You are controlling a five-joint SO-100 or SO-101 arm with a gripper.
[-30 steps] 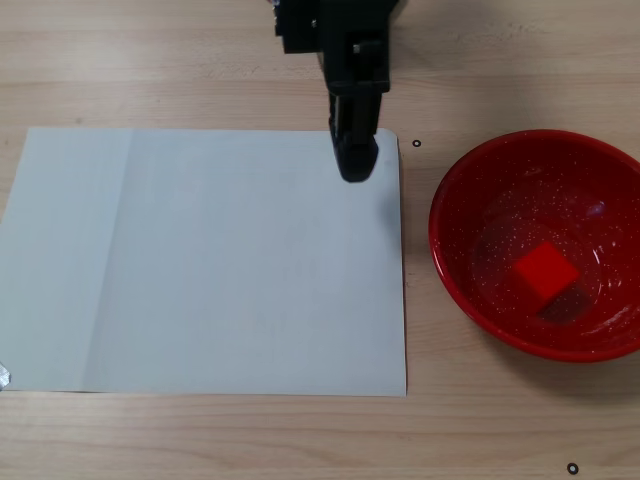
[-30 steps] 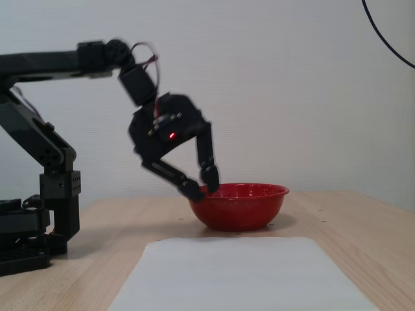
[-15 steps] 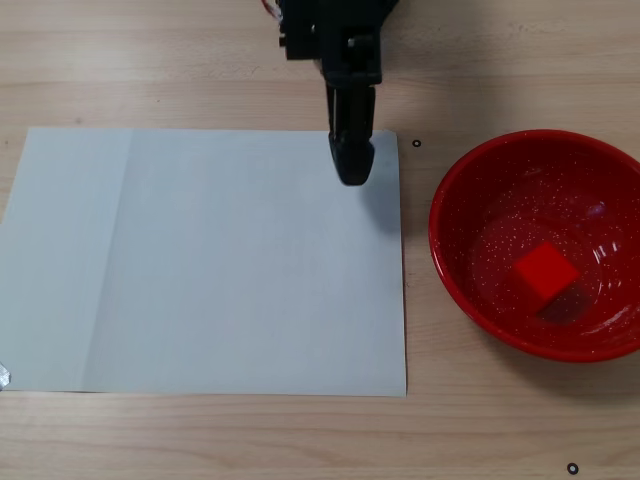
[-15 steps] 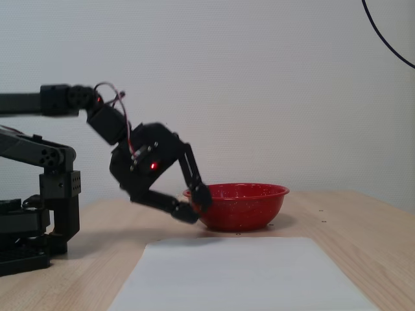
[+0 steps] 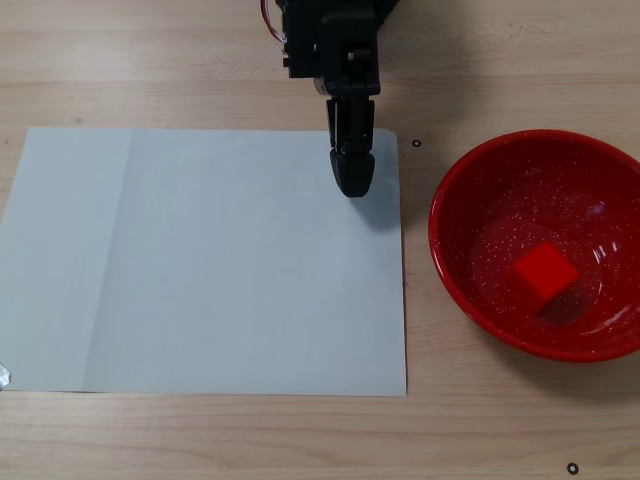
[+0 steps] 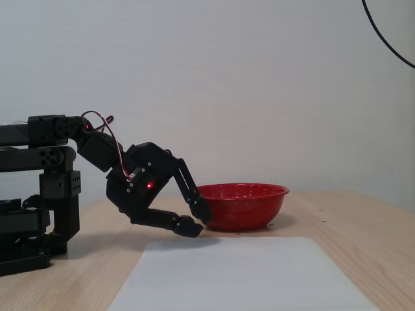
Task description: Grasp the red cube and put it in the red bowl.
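Observation:
The red cube lies inside the red bowl, a little in front of its middle, on the speckled bottom. The bowl stands on the wooden table at the right in a fixed view from above. In a fixed view from the side the bowl shows, with the cube hidden behind its wall. My gripper hangs low over the top right part of a white paper sheet, left of the bowl and apart from it. In the side view the gripper points down with its fingertips together and holds nothing.
The white sheet covers most of the table's left and middle. The arm's base stands at the left in the side view. Small black marks dot the wood near the sheet's corner and at the front right.

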